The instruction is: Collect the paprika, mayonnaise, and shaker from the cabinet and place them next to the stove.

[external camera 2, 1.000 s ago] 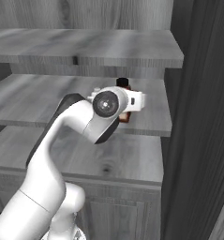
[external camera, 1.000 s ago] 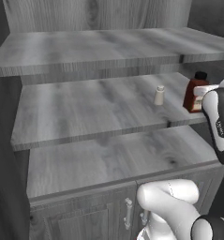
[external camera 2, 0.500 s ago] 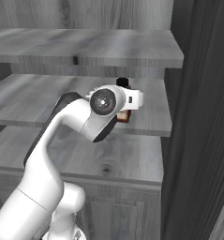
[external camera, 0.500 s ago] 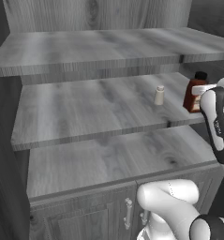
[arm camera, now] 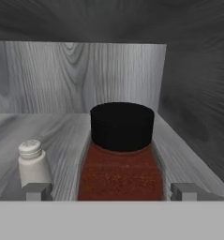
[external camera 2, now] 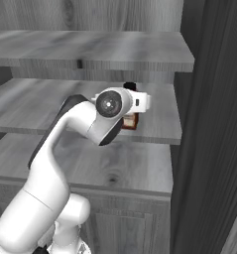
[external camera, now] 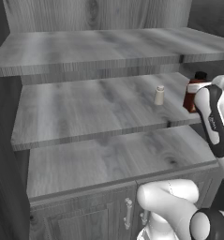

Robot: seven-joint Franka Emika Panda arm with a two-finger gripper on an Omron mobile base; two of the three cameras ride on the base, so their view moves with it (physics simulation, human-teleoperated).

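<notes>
The fingers [arm camera: 37, 191] stand spread wide, one tip on each side of the paprika [arm camera: 121, 159], with a clear gap on both sides; nothing is gripped. The gripper [arm camera: 111, 191] points into the cabinet [external camera: 99, 47] at the bottle's level.

Step in hand: the reach for the paprika, first of the three items. In the hand view the bottle sits centred between the tips, black cap upright.

Next move, as a judgement: advance slightly if needed so the pads cover the bottle's body, close on it, lift clear of the shelf, then withdraw without brushing the shaker [external camera: 159, 95].

Contents of the cabinet:
- Middle shelf, right end: the paprika, near the right wall.
- Middle shelf, left of the paprika: the shaker, upright, apart from the bottle.
- Top and bottom shelves: nothing visible on them.
- Mayonnaise: possibly hidden behind the arm; this cannot be confirmed.
</notes>
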